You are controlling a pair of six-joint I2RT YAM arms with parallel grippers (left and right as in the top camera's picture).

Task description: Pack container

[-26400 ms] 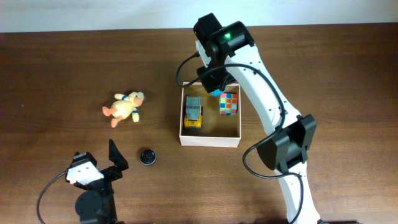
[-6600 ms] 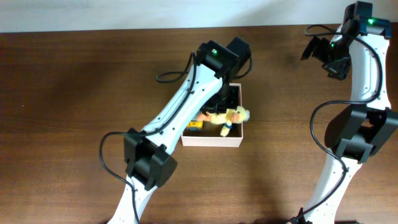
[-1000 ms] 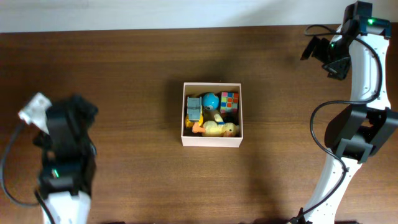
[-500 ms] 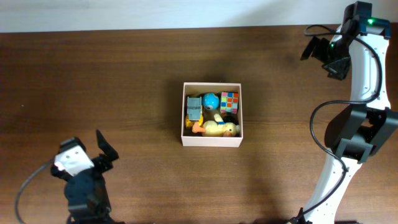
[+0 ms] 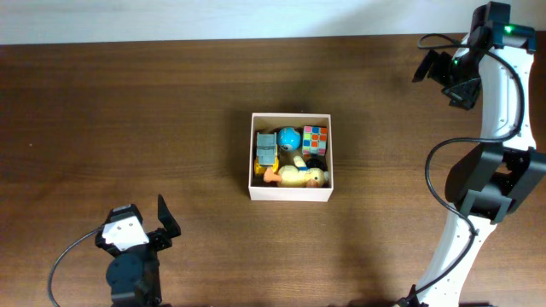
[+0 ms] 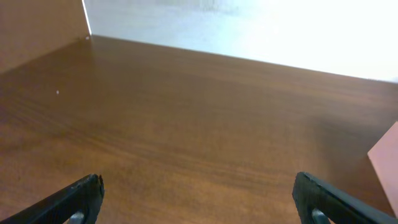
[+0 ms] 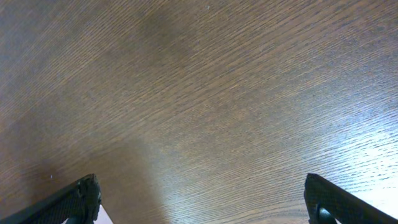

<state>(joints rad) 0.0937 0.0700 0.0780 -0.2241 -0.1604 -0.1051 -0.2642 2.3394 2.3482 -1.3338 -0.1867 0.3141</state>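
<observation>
The container (image 5: 290, 194), a square white-walled box, sits mid-table. Inside it lie a yellow plush duck (image 5: 300, 176), a grey-and-yellow toy truck (image 5: 266, 150), a blue ball (image 5: 288, 137), a colour cube (image 5: 315, 139) and a small black item (image 5: 315, 162). My left gripper (image 5: 136, 220) is folded back at the front left, far from the box, open and empty. In the left wrist view the left gripper (image 6: 198, 190) hangs over bare wood, with a corner of the container (image 6: 388, 155) at the right edge. My right gripper (image 5: 439, 75) is at the far right, open; the right gripper (image 7: 202, 190) holds nothing.
The brown wooden table (image 5: 153, 111) ends at a pale wall (image 5: 171, 17) along the back. The right arm's white links (image 5: 499, 102) stand along the right side. A wooden side panel (image 6: 37, 25) shows at the upper left of the left wrist view.
My left arm is back at the front-left corner, still open. The box has not moved, but the duck, ball and black item have gone into it and the right arm has moved to the far right.
</observation>
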